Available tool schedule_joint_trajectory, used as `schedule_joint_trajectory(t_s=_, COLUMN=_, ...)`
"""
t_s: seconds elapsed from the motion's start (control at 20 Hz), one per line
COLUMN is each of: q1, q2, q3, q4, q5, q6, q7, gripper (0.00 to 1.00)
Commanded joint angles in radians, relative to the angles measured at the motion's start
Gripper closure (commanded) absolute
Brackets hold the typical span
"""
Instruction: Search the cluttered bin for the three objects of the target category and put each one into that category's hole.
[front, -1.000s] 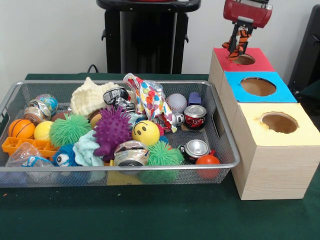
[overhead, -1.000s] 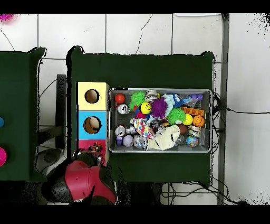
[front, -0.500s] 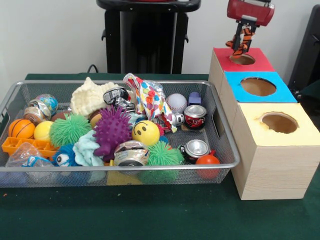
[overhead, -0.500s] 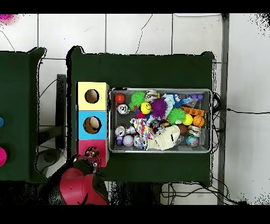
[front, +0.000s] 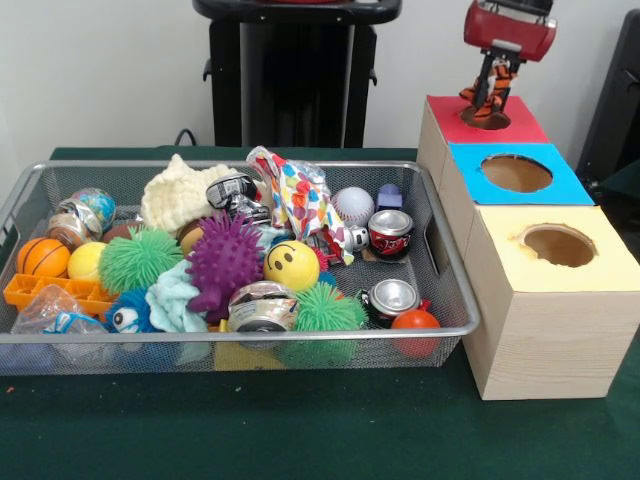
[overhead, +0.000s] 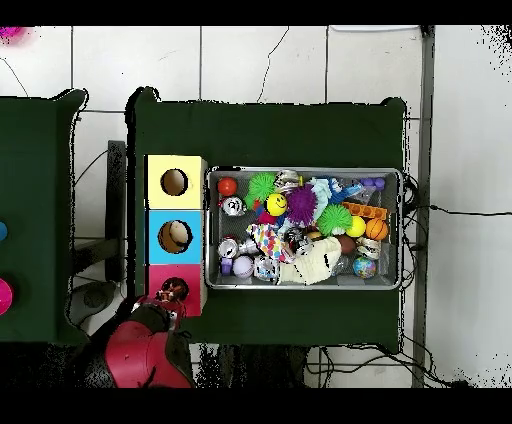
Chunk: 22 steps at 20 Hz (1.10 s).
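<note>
Bin (front: 455, 300): left, crowded with balls and cans; some soft, fluffy things there too.
Red hole (front: 490, 117): far box, right.
Tiger (front: 492, 92): dangling over that hole, clamped between my fingers.
My gripper (front: 497, 62): closed on it.
Risk: released off-centre, the tiger may snag the rim and rest on the red top.

The robot arm has a glossy red shell with black parts at the wrist. The tool (front: 497, 78) under it is small and dark, with a pale grey piece at its top. The pedestal (front: 296, 70) behind is black, with upright columns
</note>
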Motion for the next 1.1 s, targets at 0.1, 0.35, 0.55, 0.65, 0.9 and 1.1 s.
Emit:
schedule_joint_trajectory(t_s=0.1, q1=-0.036, q2=0.112, q3=0.041, q4=0.020, q5=0.069, q6=-0.161, q7=0.235, gripper=1.00)
schedule_joint_trajectory(t_s=0.35, q1=-0.074, q2=0.158, q3=0.074, q4=0.020, q5=0.074, q6=-0.244, q7=0.227, gripper=1.00)
schedule_joint_trajectory(t_s=0.55, q1=-0.086, q2=0.210, q3=0.093, q4=0.011, q5=0.084, q6=-0.310, q7=0.227, gripper=1.00)
schedule_joint_trajectory(t_s=0.65, q1=-0.096, q2=0.233, q3=0.105, q4=0.003, q5=0.088, q6=-0.333, q7=0.228, gripper=1.00)
schedule_joint_trajectory(t_s=0.9, q1=-0.129, q2=0.298, q3=0.135, q4=-0.016, q5=0.092, q6=-0.411, q7=0.228, gripper=1.00)
schedule_joint_trajectory(t_s=1.1, q1=-0.135, q2=0.330, q3=0.139, q4=-0.017, q5=0.097, q6=-0.456, q7=0.228, gripper=1.00)
